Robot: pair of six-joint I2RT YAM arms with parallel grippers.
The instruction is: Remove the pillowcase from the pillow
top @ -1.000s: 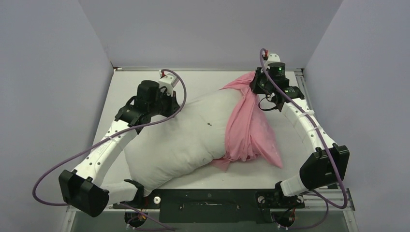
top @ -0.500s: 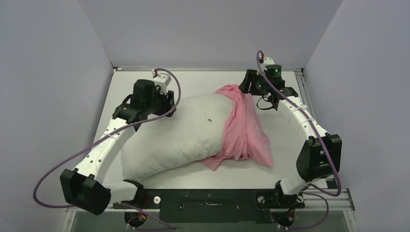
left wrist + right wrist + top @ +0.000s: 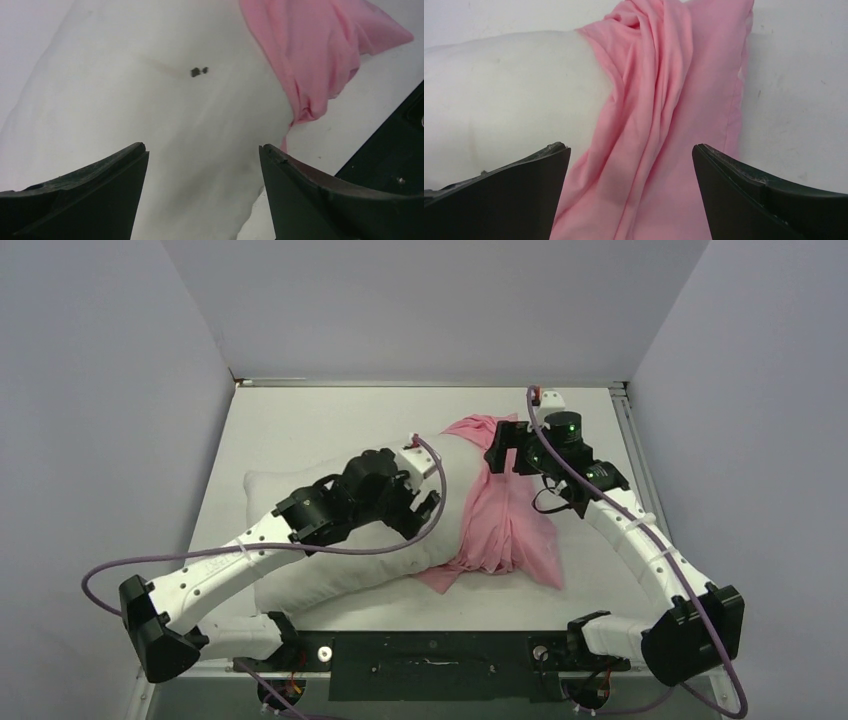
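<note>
Broadly, the white table (image 3: 300, 425) carries the pillow (image 3: 165, 115), whose right end sits inside the bunched pillowcase (image 3: 505, 530), which trails onto the tabletop. The left gripper (image 3: 202, 150) hangs spread wide over the bare pillow's middle. The right gripper (image 3: 631, 147) is spread above the pink folds, gripping nothing.

i see that my left gripper (image 3: 202, 146) has left the far left end of the pillow (image 3: 272, 488) and now hangs over its middle, jaws apart, close to the pink edge. my right gripper (image 3: 631, 146) no longer holds the pillowcase (image 3: 505, 525). it has come away from the far right corner, a little toward the left, and hovers with jaws apart above the fabric. the pillowcase, lifted one second ago, has fallen back in folds. the pillow has moved toward the left.
</note>
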